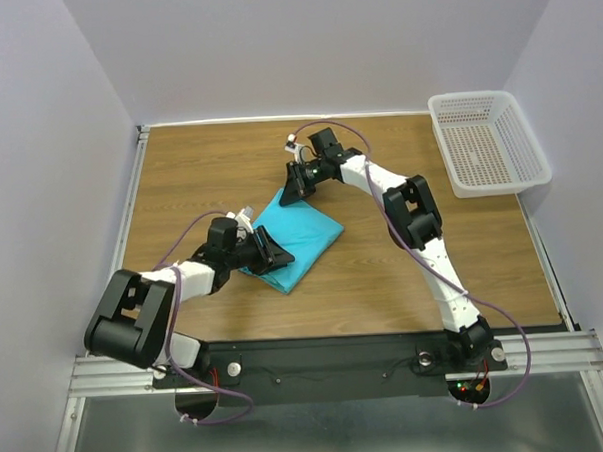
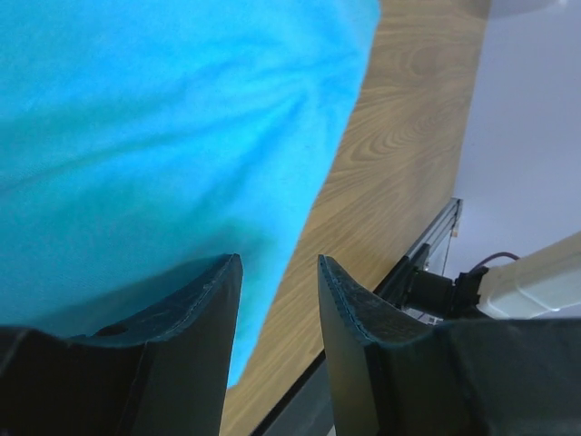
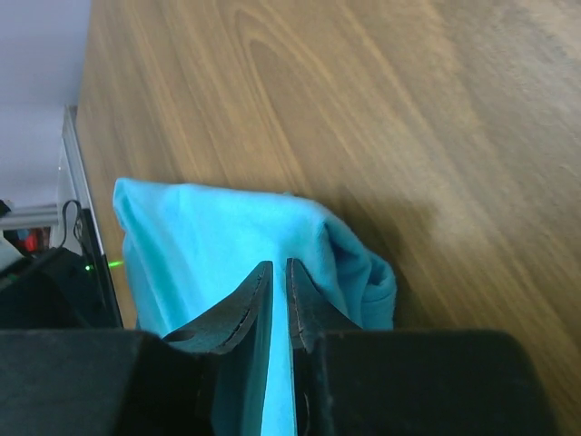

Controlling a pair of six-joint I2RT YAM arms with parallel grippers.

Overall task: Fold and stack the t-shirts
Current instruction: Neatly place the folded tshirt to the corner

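Bright, even light from above in all 3 views. The arms (image 1: pixel 421 221) cast only soft, pale shadows on the table (image 1: pixel 209 180). In the left wrist view the turquoise shirt (image 2: pixel 136 136) is close and out of focus.

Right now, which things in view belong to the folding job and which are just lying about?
Job in hand:
turquoise t-shirt, folded on the table
right gripper, shut on its far corner
left gripper, open at its near side

Lying about:
white mesh basket, far right corner
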